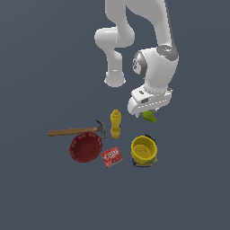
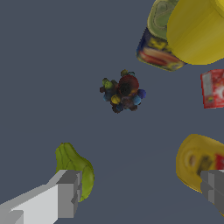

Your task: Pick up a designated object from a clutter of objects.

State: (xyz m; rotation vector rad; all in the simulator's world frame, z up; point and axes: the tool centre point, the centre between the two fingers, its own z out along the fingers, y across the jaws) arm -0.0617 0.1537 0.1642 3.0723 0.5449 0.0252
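Our hand [image 2: 140, 192] stood spread, one finger [image 2: 65, 192] above the pear-shaped lump [image 2: 74, 168]; the yellow bottle [image 2: 197, 162] lay beside the other.

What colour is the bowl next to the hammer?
The bowl is red with a dotted inside, clearest in the exterior view.

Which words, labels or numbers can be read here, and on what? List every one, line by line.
No text can be read with certainty.
Small red box: a white label patch with lettering, too blurred to read in either view.
Printed can under the yellow round cup: coloured label artwork, no legible words.
Yellow mustard-style bottle: label marks too small to read.
Wooden-handled hammer and red bowl: no markings visible.
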